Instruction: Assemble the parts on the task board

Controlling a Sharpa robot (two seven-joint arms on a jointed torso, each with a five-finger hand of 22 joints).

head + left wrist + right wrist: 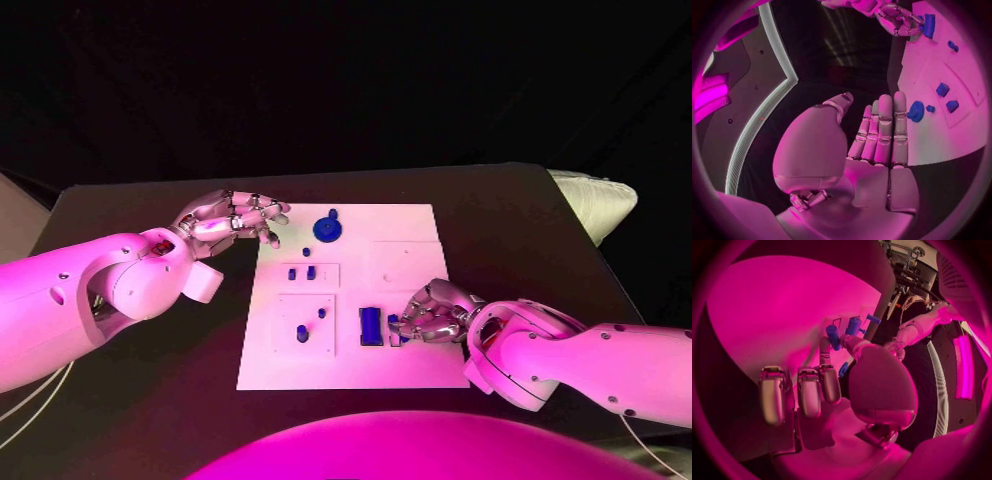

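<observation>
The white task board (346, 355) lies mid-table. My right hand (433, 315) rests over its near right part and pinches a small blue part (392, 324) (844, 369) between thumb and finger, right beside a long blue block (371, 326) (928, 25). My left hand (231, 218) (879, 135) hovers off the board's far left corner with its fingers straight and nothing in it. A round blue part (329, 230) (916, 111) stands on the board just past those fingertips. Two small blue parts (302, 272) sit in an oblong recess, and two more (306, 328) lie in the recess nearer me.
The black table (505, 215) surrounds the board. A white padded object (599, 200) sits at the table's far right edge. A blank square recess (407, 262) lies on the board's right half, ahead of my right hand.
</observation>
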